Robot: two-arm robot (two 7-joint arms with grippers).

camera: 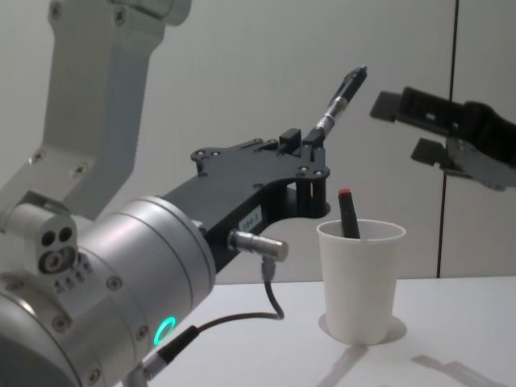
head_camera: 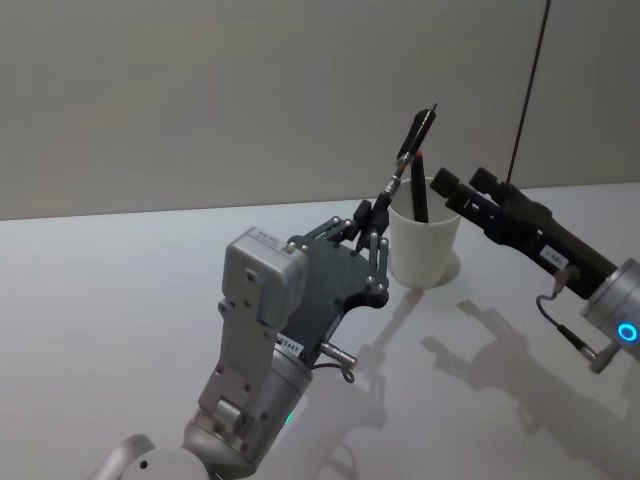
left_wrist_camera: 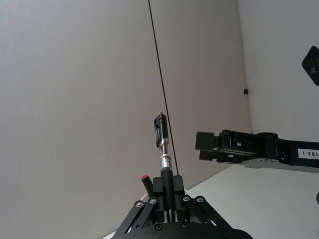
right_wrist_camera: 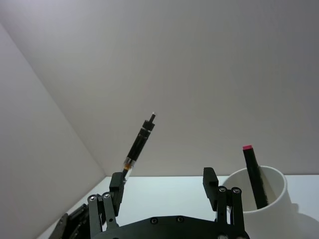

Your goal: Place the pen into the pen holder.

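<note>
Seen from the chest, the left tool [camera: 310, 139] pinches the tilted pen [camera: 343, 93] above the cup [camera: 360, 282], which holds a red-tipped marker [camera: 348, 214]. The head view places this tool just left of the cup. Right of the rim, the right tool [camera: 413, 127] hangs spread and empty.

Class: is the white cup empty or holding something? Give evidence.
Not empty: a red-tipped marker leans inside the pen holder, top above its rim. The left gripper holds the pen outside it.
</note>
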